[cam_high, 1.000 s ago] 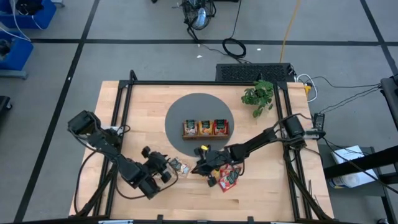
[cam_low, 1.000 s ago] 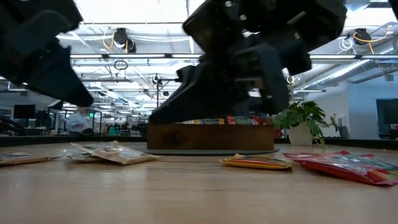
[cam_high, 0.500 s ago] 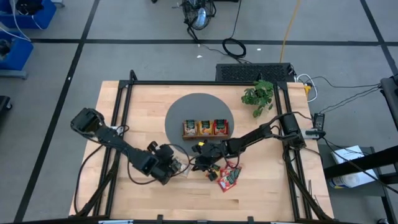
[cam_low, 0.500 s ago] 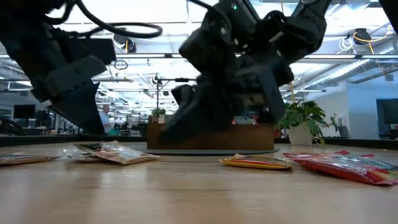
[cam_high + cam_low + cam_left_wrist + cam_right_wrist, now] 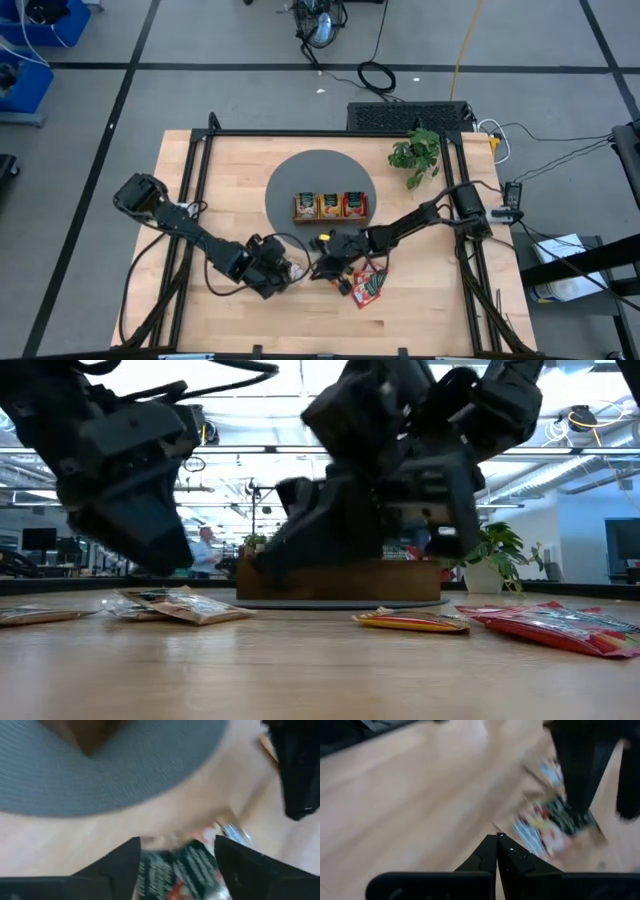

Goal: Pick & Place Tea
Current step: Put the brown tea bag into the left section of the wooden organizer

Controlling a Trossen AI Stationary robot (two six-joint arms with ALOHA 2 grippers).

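- Left gripper (image 5: pixel 283 271): low over the front of the wooden table (image 5: pixel 200 190), left of centre; jaws spread wide, nothing held. In the left wrist view its two dark fingers (image 5: pixel 125 865) straddle a dark green tea sachet (image 5: pixel 187 867) lying on the wood.
- Right gripper (image 5: pixel 318 268): just beside the left one, in front of the tray; jaws pressed together, tips meeting in the right wrist view (image 5: pixel 498 851); no sachet seen held.
- Loose sachets, left group (image 5: pixel 175 605): a small pile flat on the table below the left gripper.
- Orange-yellow sachet (image 5: pixel 412 621): flat on the table, front centre in the low view.
- Red sachets (image 5: pixel 368 284): flat on the table to the right of the right gripper, near the right arm.
- Wooden three-compartment tray (image 5: pixel 331 206): on the round grey mat (image 5: pixel 290 175); it holds dark green, orange-yellow and red sachets, one colour per compartment.
- Potted plant (image 5: pixel 416 153): far right part of the table.
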